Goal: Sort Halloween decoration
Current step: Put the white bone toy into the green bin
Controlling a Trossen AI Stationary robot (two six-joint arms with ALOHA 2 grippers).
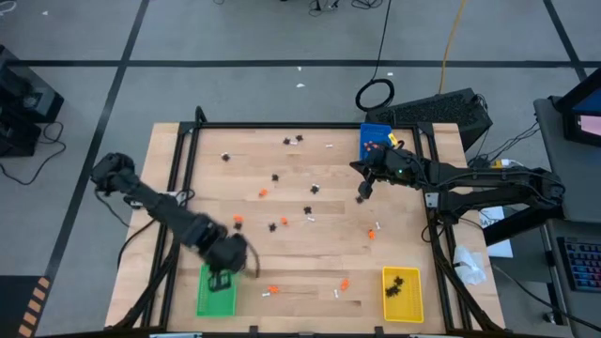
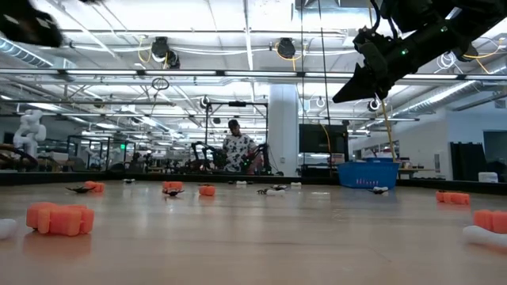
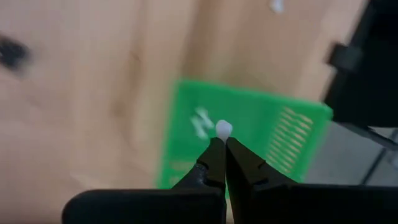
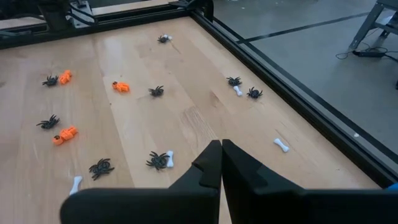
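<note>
Small Halloween trinkets lie scattered over the wooden table: orange lumps (image 1: 263,192), black spiders (image 1: 274,225) and white bones (image 1: 309,218). My left gripper (image 1: 223,279) hangs over the green tray (image 1: 216,295) at the near left, shut on a white bone (image 3: 223,129). White pieces (image 3: 200,121) lie in the green tray (image 3: 255,140). My right gripper (image 1: 362,195) hovers shut, with nothing in it, above the table's far right part, over spiders (image 4: 158,160) and bones (image 4: 282,145). My left gripper pinches the white bone between the free ends of its two fingers (image 3: 214,155). Only the bone's rounded end (image 3: 224,128) shows past the tips. The fingers point steeply down from above. The bone is lifted clear, over the green tray.
A yellow tray (image 1: 402,295) holding black spiders sits at the near right, and a blue tray (image 1: 374,141) at the far right. A black frame (image 1: 282,126) borders the table. A person (image 2: 236,150) stands far behind the table in the room.
</note>
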